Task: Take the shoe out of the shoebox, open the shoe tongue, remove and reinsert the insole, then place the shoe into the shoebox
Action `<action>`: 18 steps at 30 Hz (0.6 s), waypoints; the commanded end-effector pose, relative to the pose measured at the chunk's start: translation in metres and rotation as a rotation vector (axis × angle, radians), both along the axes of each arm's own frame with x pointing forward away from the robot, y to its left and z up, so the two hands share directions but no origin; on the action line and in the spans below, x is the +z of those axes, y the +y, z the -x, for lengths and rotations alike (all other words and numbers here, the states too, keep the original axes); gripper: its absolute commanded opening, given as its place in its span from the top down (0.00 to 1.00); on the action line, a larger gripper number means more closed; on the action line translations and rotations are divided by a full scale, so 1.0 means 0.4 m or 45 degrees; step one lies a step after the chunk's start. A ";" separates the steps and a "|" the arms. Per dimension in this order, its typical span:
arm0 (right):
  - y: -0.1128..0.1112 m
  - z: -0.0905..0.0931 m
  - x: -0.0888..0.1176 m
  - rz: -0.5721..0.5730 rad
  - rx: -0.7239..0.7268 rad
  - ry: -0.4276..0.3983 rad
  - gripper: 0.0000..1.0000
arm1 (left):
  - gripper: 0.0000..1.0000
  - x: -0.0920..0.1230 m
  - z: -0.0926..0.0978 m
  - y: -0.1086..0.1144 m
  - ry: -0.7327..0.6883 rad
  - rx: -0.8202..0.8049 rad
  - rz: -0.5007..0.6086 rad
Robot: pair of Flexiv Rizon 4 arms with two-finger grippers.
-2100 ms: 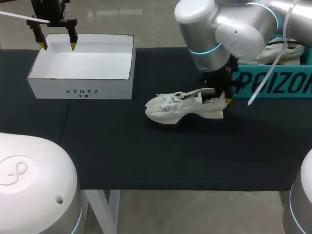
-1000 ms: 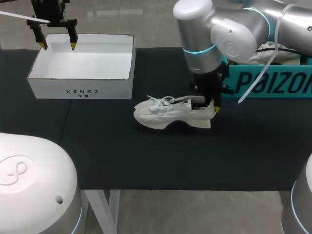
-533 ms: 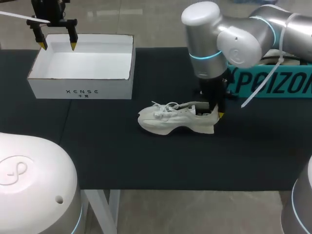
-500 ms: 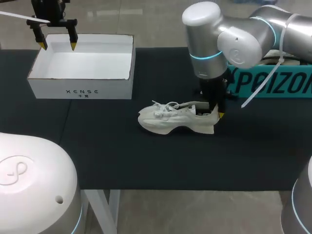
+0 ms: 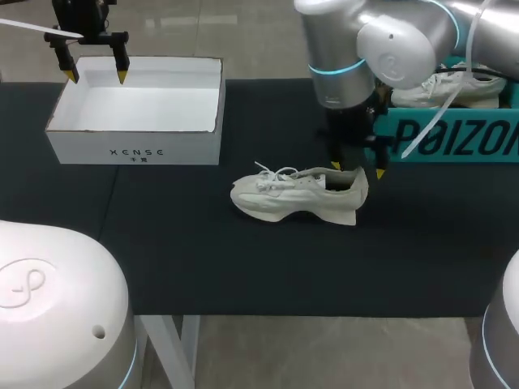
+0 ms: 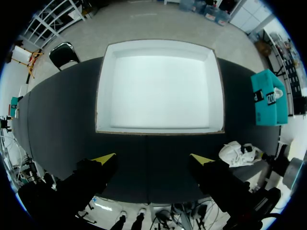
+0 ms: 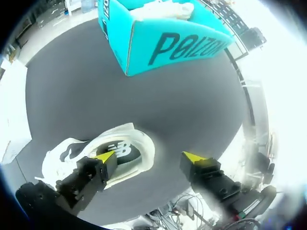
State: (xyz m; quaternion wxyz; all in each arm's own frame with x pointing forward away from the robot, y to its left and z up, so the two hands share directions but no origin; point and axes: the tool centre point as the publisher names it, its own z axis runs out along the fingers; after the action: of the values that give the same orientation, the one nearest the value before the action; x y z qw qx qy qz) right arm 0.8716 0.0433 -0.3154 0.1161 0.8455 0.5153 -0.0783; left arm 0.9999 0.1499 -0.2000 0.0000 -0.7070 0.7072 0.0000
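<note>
- Shoe [image 5: 296, 194] — upright on its sole on dark worktop [image 5: 243, 267], near white shoebox [image 5: 134, 142].
- Right tool [image 5: 358, 169] — fingers spread, empty, above heel.
- Left tool [image 5: 96, 77] — spread, empty, over shoebox's far rim.

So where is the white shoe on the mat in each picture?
Head view: shoe mid-table, heel by the right gripper.
Left wrist view: shoe beside the left gripper, past the white box's corner.
Right wrist view: shoe under one finger of the right gripper.
Shared landmark: the teal box.
</note>
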 end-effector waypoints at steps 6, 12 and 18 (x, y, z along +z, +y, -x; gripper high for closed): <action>-0.123 -0.081 0.143 0.000 0.727 -0.465 0.00 | 0.00 0.000 0.000 0.000 0.000 0.000 0.000; -0.161 -0.092 0.142 -0.004 0.688 -0.460 0.00 | 0.00 0.000 0.000 0.000 0.000 0.000 0.000; -0.161 -0.092 0.142 -0.004 0.688 -0.460 0.00 | 0.00 0.000 0.000 0.000 0.000 0.000 0.000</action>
State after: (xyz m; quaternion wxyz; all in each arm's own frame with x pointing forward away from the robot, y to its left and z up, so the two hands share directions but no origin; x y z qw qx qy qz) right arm 0.9182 -0.0125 -0.2581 0.2241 0.6905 0.6860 0.0486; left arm 0.9999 0.1499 -0.2000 0.0000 -0.7070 0.7072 0.0000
